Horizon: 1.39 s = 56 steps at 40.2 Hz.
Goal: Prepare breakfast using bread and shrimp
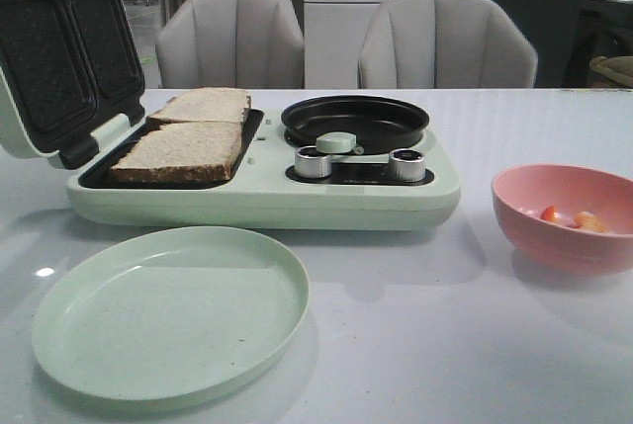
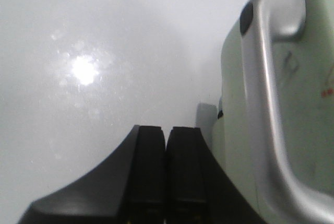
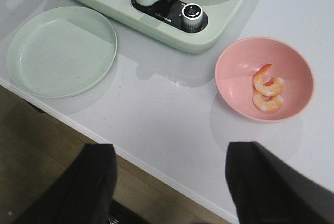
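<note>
I saw the bread (image 1: 188,137) lying flat on the grill (image 1: 262,197), slices in a row toward 12 o'clock. Two curled shrimp (image 3: 268,92) lay in the bowl (image 3: 235,72) at 3 o'clock. Left pincer (image 2: 166,169) was closed and empty; right pincer (image 3: 169,182) gaped wide, empty, over the tabletop (image 3: 172,125) edge.

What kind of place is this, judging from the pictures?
Probably a dining or kitchen area, perhaps a staged one. A pale green breakfast maker holding two slices of brown-crusted bread stands on a glossy white table, and two grey upholstered chairs face it.
</note>
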Each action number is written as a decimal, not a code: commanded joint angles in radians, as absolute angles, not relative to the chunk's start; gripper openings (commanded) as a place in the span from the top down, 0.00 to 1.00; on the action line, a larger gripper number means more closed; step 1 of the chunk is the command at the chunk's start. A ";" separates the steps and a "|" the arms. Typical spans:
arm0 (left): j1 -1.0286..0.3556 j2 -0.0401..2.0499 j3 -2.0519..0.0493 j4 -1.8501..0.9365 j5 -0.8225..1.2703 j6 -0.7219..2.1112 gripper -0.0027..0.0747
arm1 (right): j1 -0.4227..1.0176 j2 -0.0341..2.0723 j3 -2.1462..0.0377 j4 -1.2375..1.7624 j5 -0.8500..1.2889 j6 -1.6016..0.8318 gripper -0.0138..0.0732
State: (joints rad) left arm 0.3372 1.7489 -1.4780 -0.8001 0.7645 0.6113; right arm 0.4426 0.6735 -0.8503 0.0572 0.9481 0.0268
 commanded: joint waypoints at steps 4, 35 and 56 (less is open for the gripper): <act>0.285 1.768 -1.610 -0.851 0.747 0.621 0.84 | 0.441 0.674 -0.876 0.052 0.882 0.024 0.21; 0.013 1.757 -1.652 -0.840 0.897 0.621 0.84 | 0.441 0.674 -0.876 0.052 0.882 0.024 0.21; -0.305 1.361 -1.209 -0.830 0.735 0.670 0.84 | 0.441 0.674 -0.876 0.052 0.882 0.024 0.21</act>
State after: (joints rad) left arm -0.2347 1.4746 -1.2699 -0.7865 0.8145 0.6591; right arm 0.4426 0.6735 -0.8503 0.0557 0.9501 0.0247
